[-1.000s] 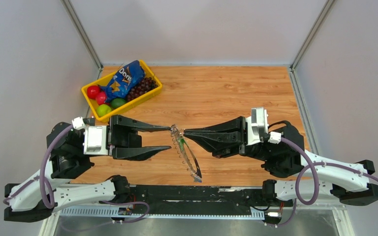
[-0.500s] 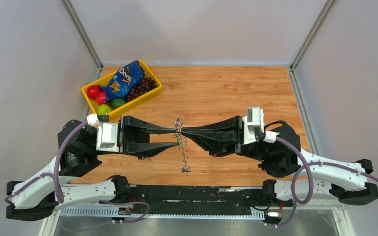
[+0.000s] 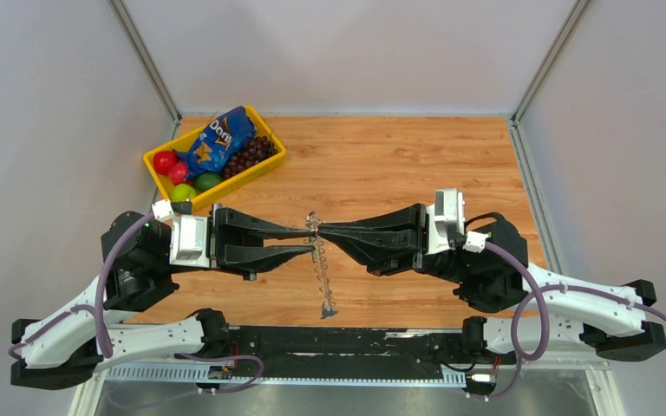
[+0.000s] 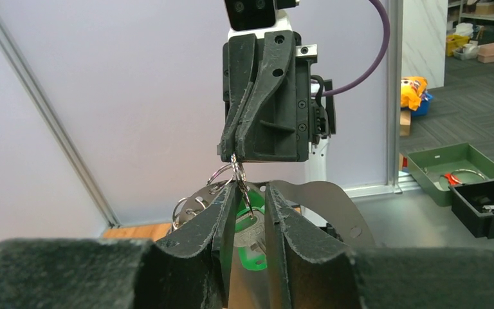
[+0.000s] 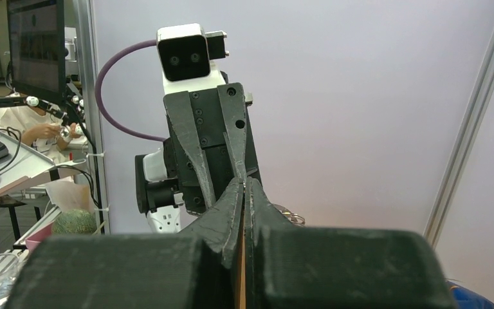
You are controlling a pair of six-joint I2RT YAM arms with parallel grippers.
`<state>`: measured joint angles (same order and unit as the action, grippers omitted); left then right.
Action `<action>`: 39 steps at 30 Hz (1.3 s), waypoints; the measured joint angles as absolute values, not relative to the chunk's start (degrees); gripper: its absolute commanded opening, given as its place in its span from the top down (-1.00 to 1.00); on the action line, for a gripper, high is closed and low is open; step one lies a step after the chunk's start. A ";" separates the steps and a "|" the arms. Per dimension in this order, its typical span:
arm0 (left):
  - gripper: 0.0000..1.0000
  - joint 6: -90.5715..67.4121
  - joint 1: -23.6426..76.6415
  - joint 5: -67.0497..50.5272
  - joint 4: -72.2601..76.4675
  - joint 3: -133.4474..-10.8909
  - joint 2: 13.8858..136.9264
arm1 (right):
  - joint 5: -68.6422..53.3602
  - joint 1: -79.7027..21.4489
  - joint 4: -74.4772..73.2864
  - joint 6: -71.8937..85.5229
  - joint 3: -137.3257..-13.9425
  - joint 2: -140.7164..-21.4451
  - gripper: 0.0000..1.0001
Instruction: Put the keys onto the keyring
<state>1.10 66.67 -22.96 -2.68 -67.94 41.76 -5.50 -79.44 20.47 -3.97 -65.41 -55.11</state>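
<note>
My right gripper (image 3: 319,230) is shut on the top of the keyring (image 3: 322,270), which hangs edge-on as a thin jagged silver line above the table. In the left wrist view the right gripper (image 4: 235,154) pinches a small silver ring, and the keyring (image 4: 325,196) curves below it. The keys (image 4: 251,239), with a green tag, hang from that ring in the gap of my left gripper (image 4: 249,196). Its jaws stand apart on either side, and no clamping shows. From above, the left gripper (image 3: 305,239) faces the right one tip to tip. The right wrist view shows the right gripper (image 5: 243,187) pressed shut.
A yellow bin (image 3: 274,161) at the back left of the wooden table (image 3: 381,165) holds a Doritos bag (image 3: 217,143), grapes (image 3: 251,154) and round fruit (image 3: 166,162). Grey walls and metal posts enclose the table on three sides.
The left gripper has moved right to meet the right gripper's tips, and its jaws have narrowed. The keyring swung from slanted to hanging edge-on.
</note>
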 measured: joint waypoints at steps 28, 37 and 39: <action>1.00 0.49 66.67 -19.33 -9.41 -69.93 43.51 | -4.34 -79.44 10.72 -6.28 -65.76 -52.34 0.52; 1.00 0.58 66.67 -17.19 -20.56 -74.02 44.29 | -0.19 -79.44 -9.13 -6.66 -71.18 -51.18 0.05; 1.00 0.62 66.67 -16.95 -23.24 -75.46 44.53 | 0.45 -79.44 -14.52 -6.66 -74.02 -51.48 0.05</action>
